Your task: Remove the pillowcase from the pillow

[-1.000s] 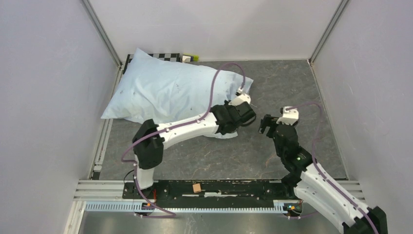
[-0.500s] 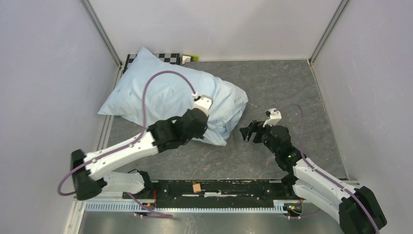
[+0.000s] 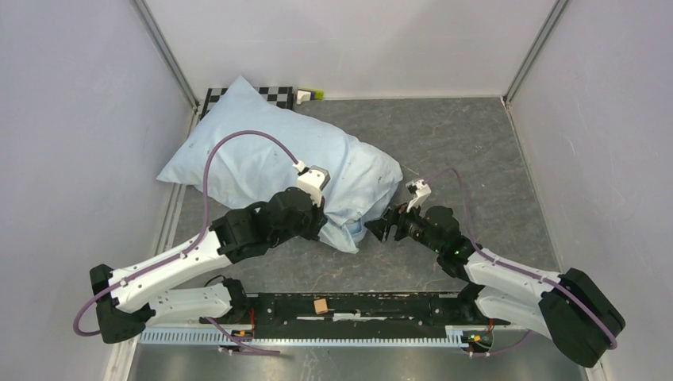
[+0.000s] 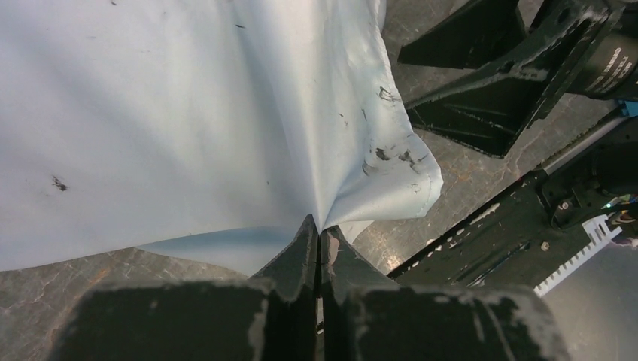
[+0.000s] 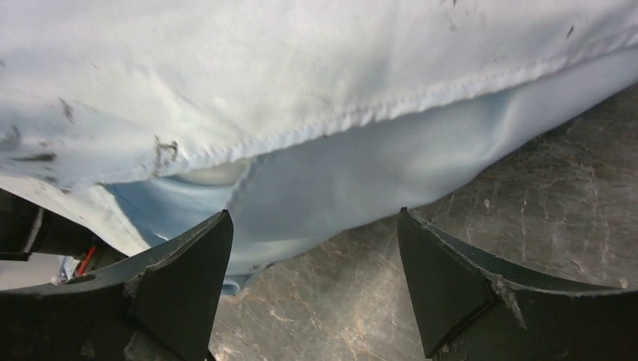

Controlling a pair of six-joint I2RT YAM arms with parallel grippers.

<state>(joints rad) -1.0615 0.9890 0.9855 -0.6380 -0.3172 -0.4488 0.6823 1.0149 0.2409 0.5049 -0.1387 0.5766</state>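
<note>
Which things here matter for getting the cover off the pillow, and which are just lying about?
For the job: pale blue pillowcase; pillow hidden inside it; left tool, pinching the pillowcase; right tool, open at its edge.

Lying about: checkerboard card at the back; small yellow-green object beside it; small brown block on the front rail.

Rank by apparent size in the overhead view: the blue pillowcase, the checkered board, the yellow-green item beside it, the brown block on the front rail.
1. pillowcase, by far largest.
2. checkered board, partly hidden by the pillowcase.
3. yellow-green item and brown block: both tiny, too alike to rank.
</note>
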